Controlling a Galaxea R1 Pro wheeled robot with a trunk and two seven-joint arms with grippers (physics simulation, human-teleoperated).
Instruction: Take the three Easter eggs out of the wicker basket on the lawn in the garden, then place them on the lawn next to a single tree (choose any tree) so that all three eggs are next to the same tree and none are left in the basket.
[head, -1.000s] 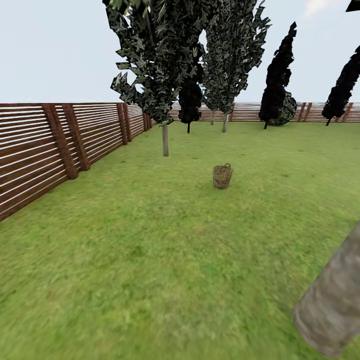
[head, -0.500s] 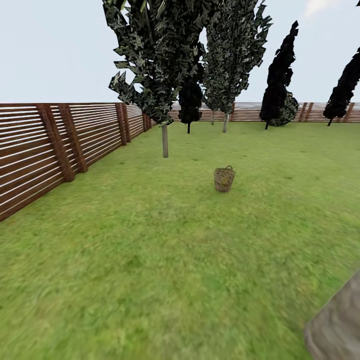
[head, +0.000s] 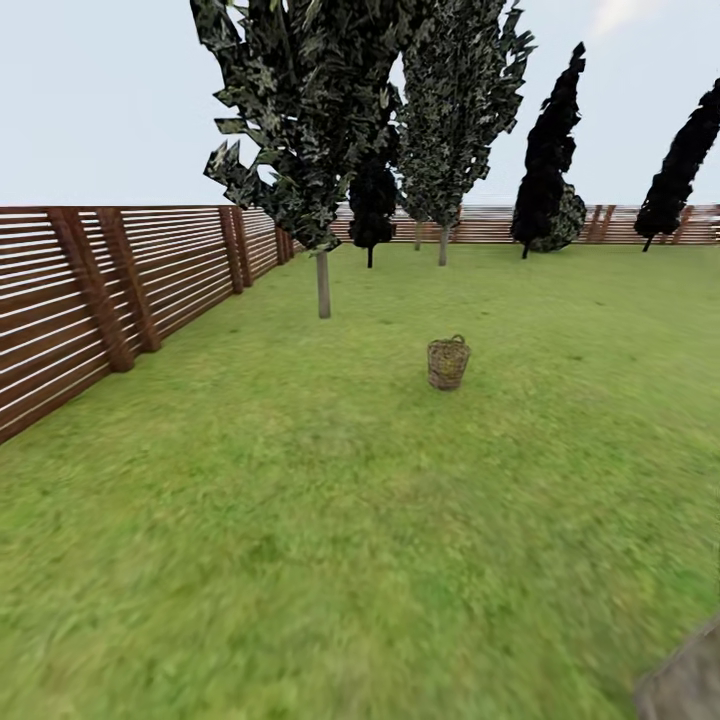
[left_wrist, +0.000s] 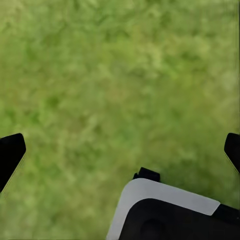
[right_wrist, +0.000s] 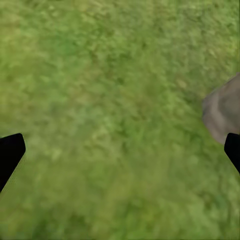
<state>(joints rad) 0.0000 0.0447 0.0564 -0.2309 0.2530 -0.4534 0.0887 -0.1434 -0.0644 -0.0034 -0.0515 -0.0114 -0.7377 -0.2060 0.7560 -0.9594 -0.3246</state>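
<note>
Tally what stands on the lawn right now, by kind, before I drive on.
Baskets: 1, the wicker basket.
Thick pale trunks: 1, cut off at the corner.
Light thin-trunked trees: 3.
Dark trees: 3.
Round bushes: 1.
Eggs: 0 discernible from this distance.
Total: 9.

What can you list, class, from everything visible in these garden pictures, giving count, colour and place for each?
wicker basket: one, brown, upright on the lawn mid-distance
lawn: one, bright green, across the ground
wooden fence: one, brown slatted, along the left and far side
thin-trunked trees: several, dark-leaved, beyond the basket
thick trunk: one, grey-brown, lower right corner
left gripper: black fingers spread, over grass
right gripper: black fingers spread, over grass
</note>
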